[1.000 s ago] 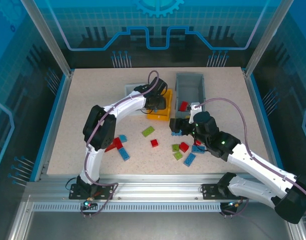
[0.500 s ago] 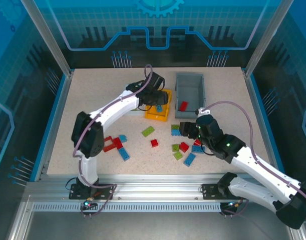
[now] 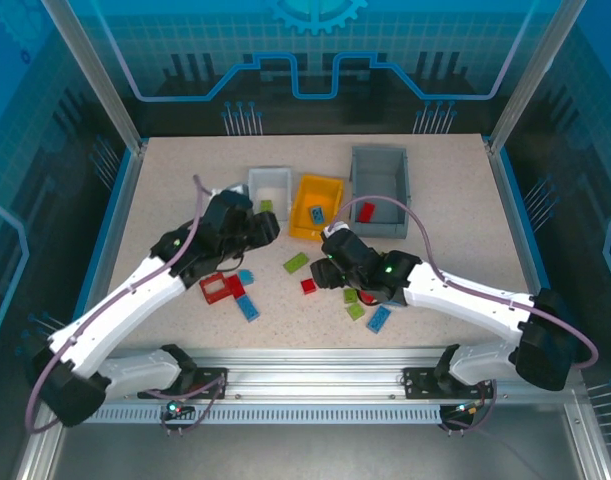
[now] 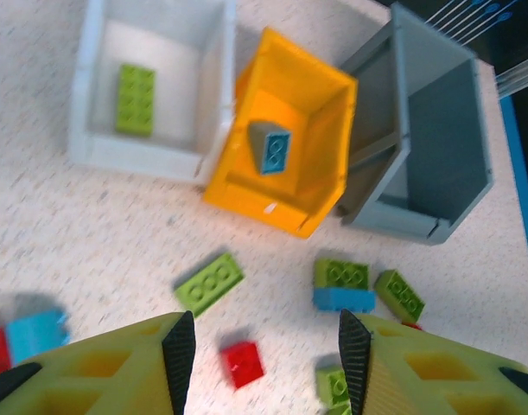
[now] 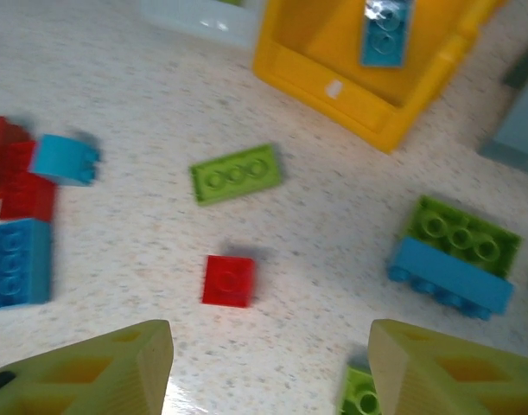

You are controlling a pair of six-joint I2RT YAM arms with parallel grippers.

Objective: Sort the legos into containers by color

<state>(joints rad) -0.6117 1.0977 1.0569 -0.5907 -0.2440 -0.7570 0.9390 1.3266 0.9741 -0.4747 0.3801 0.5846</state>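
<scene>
Blue brick delivered, and both arms are back over the loose pile.
The left arm [image 3: 135, 300] has pulled back from the orange bin [image 4: 255, 194], leaving a blue brick [image 4: 270, 147] lying inside; its jaws stand open and empty above the desk [image 3: 185, 180]. The white bin [image 4: 84, 104] holds one green brick [image 4: 136, 99] and the grey bin [image 3: 380, 165] one red brick [image 3: 366, 211] — so each colour has its bin, while most legos [image 3: 367, 293] lie unsorted on the near desk. The right arm [image 3: 465, 300] has swung left from the grey bin to the middle; its jaws stand wide apart and empty over a small red square [image 5: 229, 281] — likely the next pick. In the top view the red-and-blue cluster [image 3: 230, 290] lies clear of the left wrist: two red and two blue pieces. Both wrist views are blurred.
</scene>
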